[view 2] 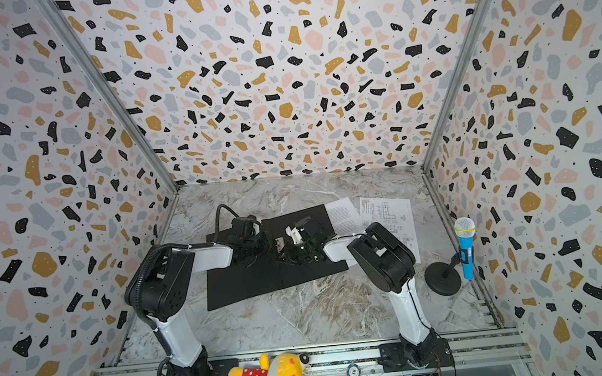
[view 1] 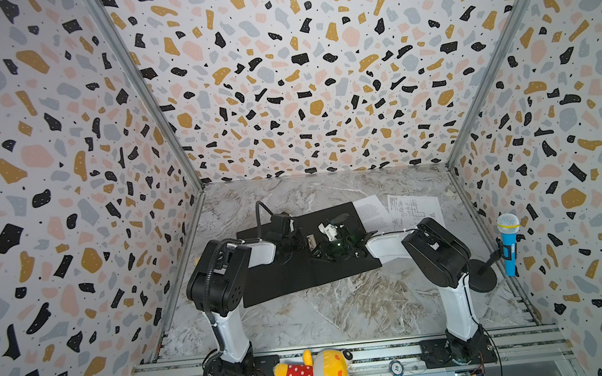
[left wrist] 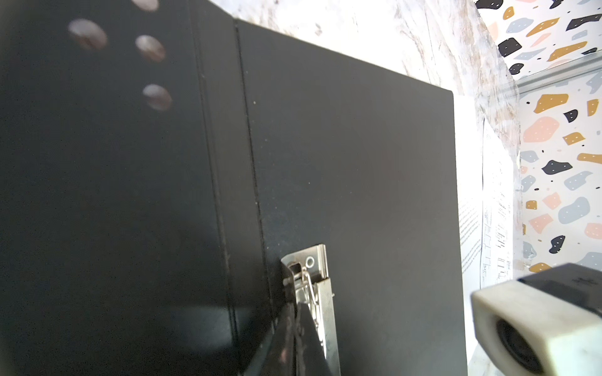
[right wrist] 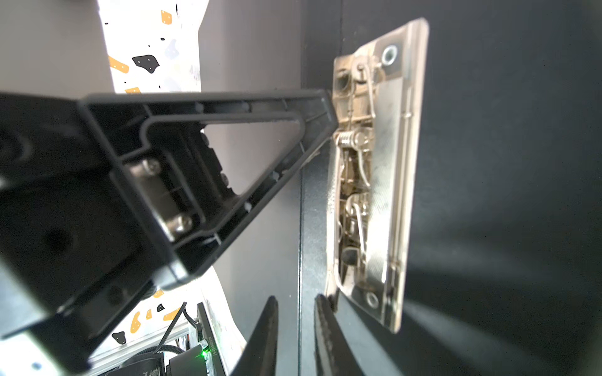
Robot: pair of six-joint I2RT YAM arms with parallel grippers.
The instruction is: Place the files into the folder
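The folder (view 1: pixel 310 271) lies open on the surface (view 1: pixel 340 315), black inside up and empty. Both files (view 1: pixel 370 212) rest just beside it at two o'clock. The left gripper (left wrist: pixel 294 312), clenched, presses the metal clip (right wrist: pixel 374 162), probably to open it. The right gripper (right wrist: pixel 296 298), slightly parted, grasps nothing.

A robot lab booth: terrazzo-patterned walls (view 1: pixel 281 68), aluminium base rail (view 1: pixel 380 351).

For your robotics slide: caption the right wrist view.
Left pincer and right pincer meet at the clip inside the open folder.
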